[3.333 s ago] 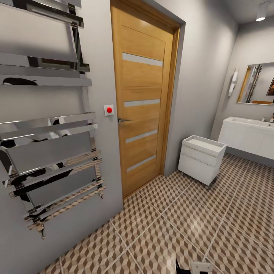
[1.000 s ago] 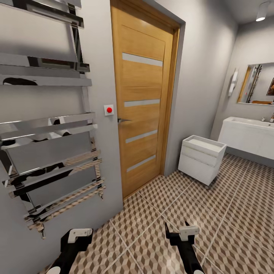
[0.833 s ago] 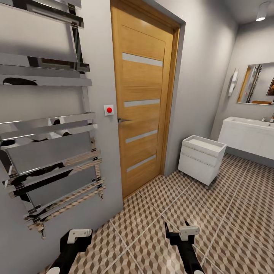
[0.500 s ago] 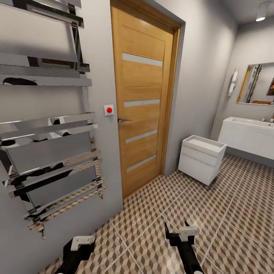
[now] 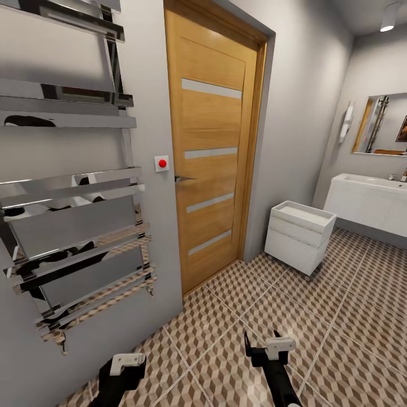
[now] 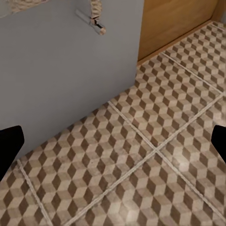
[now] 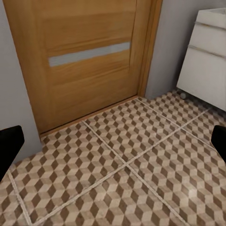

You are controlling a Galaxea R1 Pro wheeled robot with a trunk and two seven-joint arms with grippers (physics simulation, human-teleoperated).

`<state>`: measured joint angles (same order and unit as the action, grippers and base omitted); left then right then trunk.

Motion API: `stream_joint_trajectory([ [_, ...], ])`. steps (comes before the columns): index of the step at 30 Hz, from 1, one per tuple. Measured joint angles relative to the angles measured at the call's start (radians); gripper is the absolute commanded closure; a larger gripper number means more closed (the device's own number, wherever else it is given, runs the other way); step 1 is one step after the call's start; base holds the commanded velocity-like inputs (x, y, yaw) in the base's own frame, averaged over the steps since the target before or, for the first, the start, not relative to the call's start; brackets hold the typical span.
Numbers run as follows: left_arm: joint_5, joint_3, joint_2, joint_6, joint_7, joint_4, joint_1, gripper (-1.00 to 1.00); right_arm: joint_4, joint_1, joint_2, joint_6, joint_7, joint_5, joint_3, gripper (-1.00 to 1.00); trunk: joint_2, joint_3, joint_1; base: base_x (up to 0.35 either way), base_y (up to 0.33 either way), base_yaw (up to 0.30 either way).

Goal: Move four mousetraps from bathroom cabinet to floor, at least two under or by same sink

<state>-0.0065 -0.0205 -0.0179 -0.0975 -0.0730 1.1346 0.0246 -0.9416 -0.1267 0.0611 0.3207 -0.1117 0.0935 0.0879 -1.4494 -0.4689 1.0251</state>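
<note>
Head view: sink (image 5: 370,203) far right, bathroom floor (image 5: 316,328) tiled; mousetraps unseen, cabinet in view. Left gripper (image 5: 125,366), right gripper (image 5: 270,349): jaws spread, empty. Traps presumably light, stiff; pinch edges.

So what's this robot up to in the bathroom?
Nothing is being handled yet. The robot faces a closed wooden door with both arms low over the tiled floor. Its left tool and right tool are open and empty. A sink and a white drawer unit stand to the right; no mousetraps appear.
</note>
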Motion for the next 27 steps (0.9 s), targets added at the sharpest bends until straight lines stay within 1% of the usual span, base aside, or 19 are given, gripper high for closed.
stream_joint_trajectory([
  [8, 0.000, 0.001, 0.004, -0.001, 0.001, 0.025, 0.000, -1.00, -0.001, 0.000, 0.000, 0.003, -0.004, 0.002, 0.005, -1.00, 0.000, 0.000, 0.000, 0.000, 0.000, 0.000],
  [19, 0.000, 0.003, 0.009, 0.000, 0.002, 0.031, 0.000, -1.00, 0.000, 0.000, -0.003, 0.004, -0.005, 0.002, 0.005, -1.00, 0.000, 0.000, 0.000, 0.000, 0.000, 0.000],
  [24, 0.002, 0.004, 0.033, 0.000, 0.001, 0.030, 0.000, -1.00, 0.001, 0.000, -0.004, 0.004, -0.005, 0.002, 0.004, -1.00, 0.000, 0.000, 0.000, 0.000, 0.000, 0.000],
  [27, 0.003, 0.004, 0.041, 0.000, 0.002, 0.027, 0.000, -1.00, 0.001, 0.000, -0.004, 0.004, -0.005, 0.002, 0.004, -1.00, 0.000, 0.000, 0.000, 0.000, 0.000, 0.000],
])
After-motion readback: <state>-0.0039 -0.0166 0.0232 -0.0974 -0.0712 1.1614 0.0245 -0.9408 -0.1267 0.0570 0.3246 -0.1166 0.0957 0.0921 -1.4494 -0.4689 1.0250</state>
